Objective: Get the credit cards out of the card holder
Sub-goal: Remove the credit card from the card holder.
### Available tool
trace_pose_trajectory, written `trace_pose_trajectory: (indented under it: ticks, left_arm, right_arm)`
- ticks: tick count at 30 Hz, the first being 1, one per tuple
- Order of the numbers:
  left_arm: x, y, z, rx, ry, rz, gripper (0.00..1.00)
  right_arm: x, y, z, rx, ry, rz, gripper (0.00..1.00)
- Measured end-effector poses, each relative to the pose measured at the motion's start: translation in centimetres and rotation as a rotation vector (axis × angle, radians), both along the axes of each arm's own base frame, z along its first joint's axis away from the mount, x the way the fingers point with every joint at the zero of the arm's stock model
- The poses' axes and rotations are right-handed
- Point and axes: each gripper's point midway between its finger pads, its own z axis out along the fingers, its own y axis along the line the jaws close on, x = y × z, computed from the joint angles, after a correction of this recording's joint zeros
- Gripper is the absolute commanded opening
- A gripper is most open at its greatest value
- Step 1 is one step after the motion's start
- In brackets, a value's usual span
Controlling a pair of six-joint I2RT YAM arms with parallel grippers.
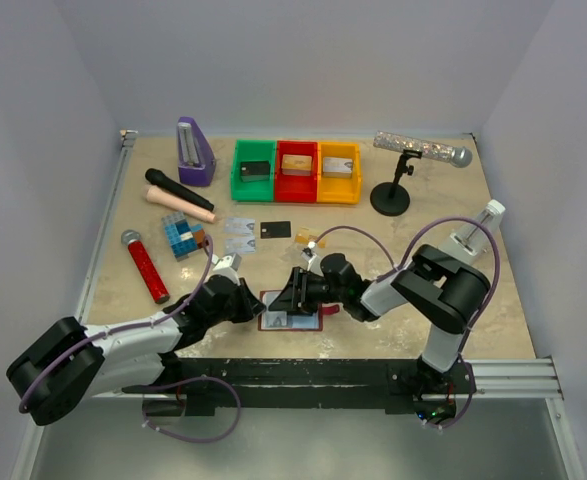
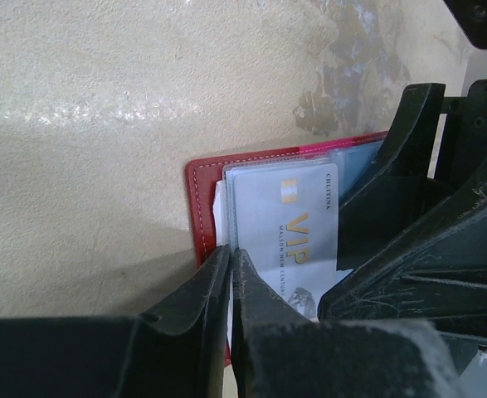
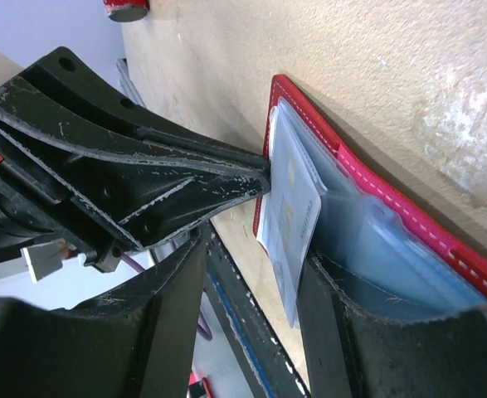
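Card holder [image 1: 298, 320] on beige tabletop [image 1: 343, 215], lilac walls [image 1: 303, 60]

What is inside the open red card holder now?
A silvery VIP card sticks out of a clear pocket in the card holder. The right end effector partly covers the other pockets, hiding their contents.

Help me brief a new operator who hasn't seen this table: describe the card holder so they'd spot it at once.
On the table, look at the near edge, where the left claw and right claw meet. The card holder lies flat and open there. Unlike the red tray and red microphone, it is a thin folder with clear sleeves showing a VIP card.
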Motion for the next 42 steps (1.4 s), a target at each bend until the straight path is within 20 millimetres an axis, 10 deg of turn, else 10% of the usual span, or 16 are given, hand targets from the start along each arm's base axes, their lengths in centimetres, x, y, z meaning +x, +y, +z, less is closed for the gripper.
trace_pose_trajectory:
  ticks: [5,42]
  left_arm:
    - [-0.1,0.1,0.0,0.000,0.007,0.006,0.00]
    - [0.3,0.1,-0.5,0.004,0.033,0.046,0.00]
  right_arm:
    - [-0.3,-0.4,0.1,-0.030,-0.008,0.013,0.48]
    - [-0.8,-1.7,0.3,-0.064,0.004,0.009,0.45]
